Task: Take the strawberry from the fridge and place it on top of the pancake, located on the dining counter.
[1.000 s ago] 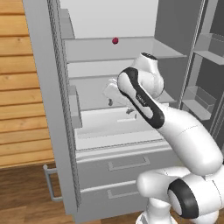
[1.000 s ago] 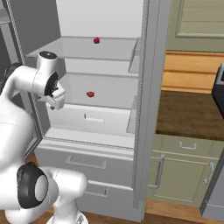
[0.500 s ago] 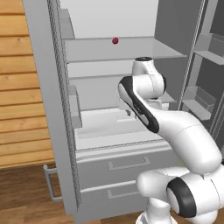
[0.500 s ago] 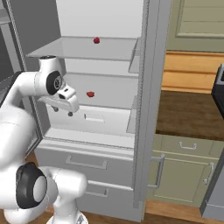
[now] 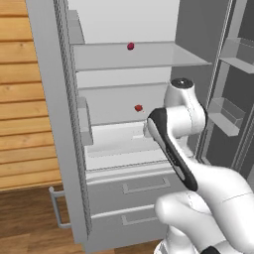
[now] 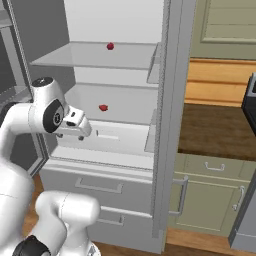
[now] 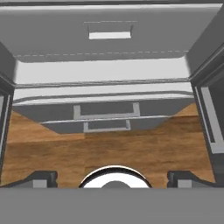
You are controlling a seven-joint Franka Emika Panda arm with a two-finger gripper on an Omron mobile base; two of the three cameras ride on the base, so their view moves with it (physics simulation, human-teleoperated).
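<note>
In the left base view the fridge [image 5: 74,149] stands with its doors swung wide. A strawberry [image 5: 130,46] lies on the upper glass shelf, and a second strawberry [image 5: 138,107] lies on the shelf below it. The white arm rises from the lower right and bends toward the fridge interior, its wrist level with the lower shelf; the arm's own body covers the claw here, so its opening cannot be read from this side.

In the right base view the same two berries show: one strawberry [image 6: 110,46] on the upper shelf, the other [image 6: 103,107] on the lower one. The gripper [image 6: 75,136] hangs in front of the fridge's lowest shelf, below and to the left of the lower berry and clear of it. Nothing is held in it.

In the hand view the camera looks down over the fridge's two lower drawers [image 7: 106,117] and the wooden floor [image 7: 65,151]. The two fingertips [image 7: 41,178] sit far apart at the bottom corners, so the claw is spread wide with nothing between them.
</note>
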